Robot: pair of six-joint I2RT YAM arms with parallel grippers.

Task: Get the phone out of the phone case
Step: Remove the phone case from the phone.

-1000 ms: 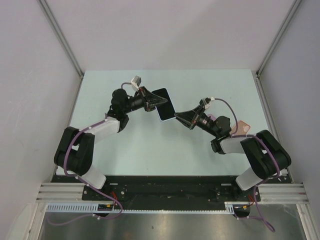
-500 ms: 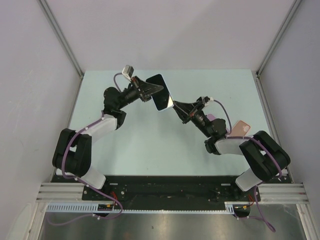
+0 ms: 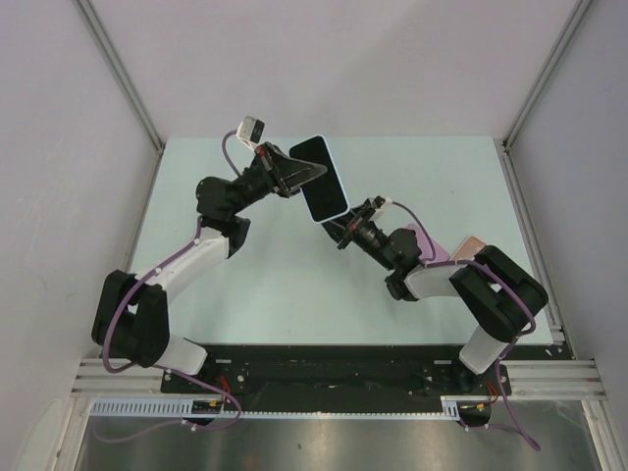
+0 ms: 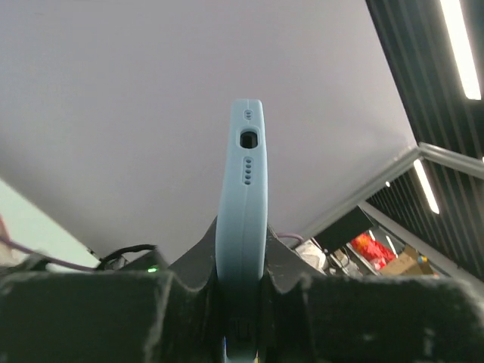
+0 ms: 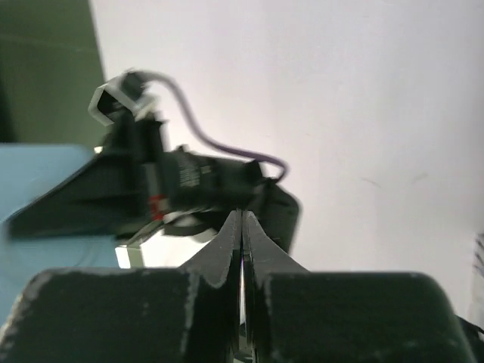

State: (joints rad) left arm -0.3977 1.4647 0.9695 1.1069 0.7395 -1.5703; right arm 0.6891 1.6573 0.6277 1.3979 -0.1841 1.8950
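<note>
The phone [image 3: 322,177], its black screen showing, sits in a pale blue phone case [image 4: 242,189] and is held tilted above the table. My left gripper [image 3: 297,177] is shut on one long side of the case. In the left wrist view my left gripper [image 4: 240,261] pinches the case's edge, and the port hole and speaker holes face the camera. My right gripper [image 3: 336,230] is shut with nothing between its fingers. Its tips are just below the phone's near corner; I cannot tell if they touch. In the right wrist view my right gripper [image 5: 241,219] points at the blurred left gripper.
A pink flat object [image 3: 477,245] and a pale lilac one [image 3: 424,236] lie on the pale green table [image 3: 255,285] at the right, partly hidden behind the right arm. Grey walls with metal posts enclose the table on three sides.
The left arm has lifted the cased phone and carried it toward the back. The right gripper has moved left, following the phone's near corner, still shut.
</note>
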